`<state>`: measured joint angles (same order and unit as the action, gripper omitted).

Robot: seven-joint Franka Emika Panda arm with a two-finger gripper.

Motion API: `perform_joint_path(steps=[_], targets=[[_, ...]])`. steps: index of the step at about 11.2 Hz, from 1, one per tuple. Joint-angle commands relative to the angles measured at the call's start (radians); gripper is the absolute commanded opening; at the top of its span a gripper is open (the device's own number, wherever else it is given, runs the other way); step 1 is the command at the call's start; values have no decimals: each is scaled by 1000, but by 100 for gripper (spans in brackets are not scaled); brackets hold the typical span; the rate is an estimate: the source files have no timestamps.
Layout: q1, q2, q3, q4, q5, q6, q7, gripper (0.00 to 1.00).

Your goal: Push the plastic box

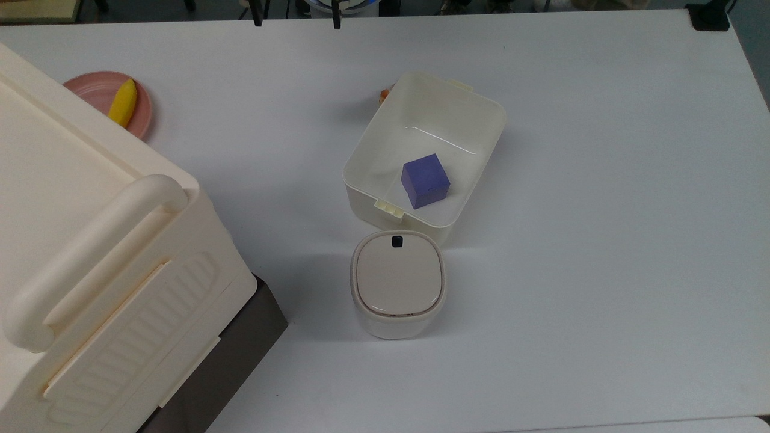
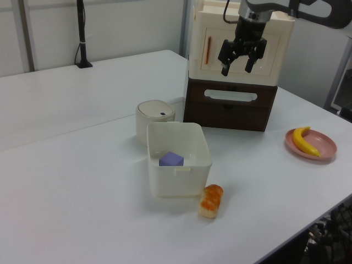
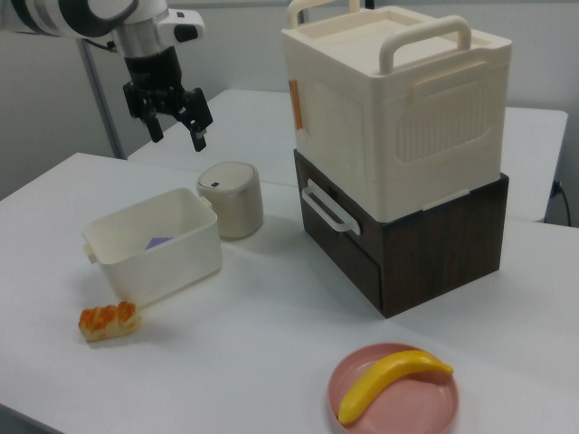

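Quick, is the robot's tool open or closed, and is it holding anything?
Tool: open, holding nothing, up in the air, away from the plastic box.

No text, label, brand, number or sign can be read on anything in these views.
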<state>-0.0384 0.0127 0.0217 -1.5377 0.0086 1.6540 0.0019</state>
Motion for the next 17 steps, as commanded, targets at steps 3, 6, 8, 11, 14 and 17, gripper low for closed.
perform_joint_path(steps=[3, 6, 8, 11, 14, 17], targets=[[6, -43, -11, -123, 17, -22, -455, 100], [15, -33, -5, -186, -2, -13, -732, 100], [17, -31, -5, -220, -22, -11, -874, 100], [54, 12, -2, -243, -108, -7, -965, 100], [100, 39, 0, -344, -145, 162, -953, 100], [132, 84, 0, -374, -193, 263, -899, 100]])
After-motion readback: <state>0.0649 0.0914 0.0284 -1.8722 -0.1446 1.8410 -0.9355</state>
